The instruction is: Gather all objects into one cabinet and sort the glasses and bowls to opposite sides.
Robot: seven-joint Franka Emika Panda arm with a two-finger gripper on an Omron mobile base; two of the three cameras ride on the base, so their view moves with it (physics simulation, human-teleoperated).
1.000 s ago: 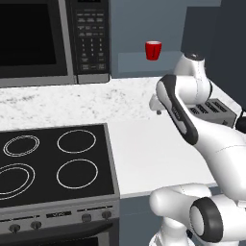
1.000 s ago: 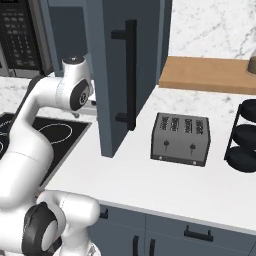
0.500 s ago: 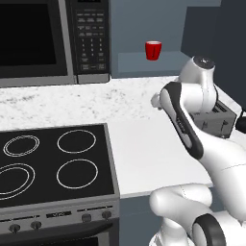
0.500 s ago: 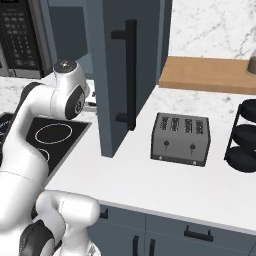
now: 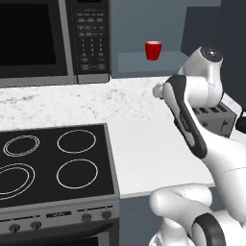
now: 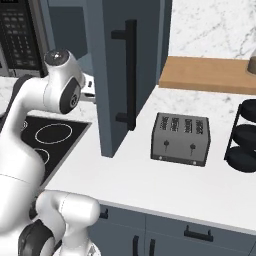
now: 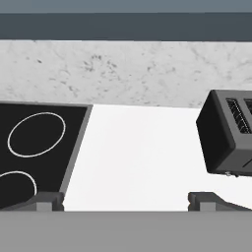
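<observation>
While the gripper [image 7: 125, 202] hangs with its jaws spread wide and nothing between them, it looks down on bare white counter [image 7: 142, 157] between the stove [image 7: 34, 147] and the toaster [image 7: 229, 135]. The cabinet [image 6: 117, 75] door stands open, and a red cup [image 5: 153, 50] sits on the shelf near its middle. By my reckoning one cup is stowed; other cups and the bowl remain. The microwave [image 5: 53, 38] keypad print is too small to read.

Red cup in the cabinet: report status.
Gripper open, empty, over white counter. Small red cup upright on slate-blue cabinet shelf, untouched. Door open; nothing blocking.
</observation>
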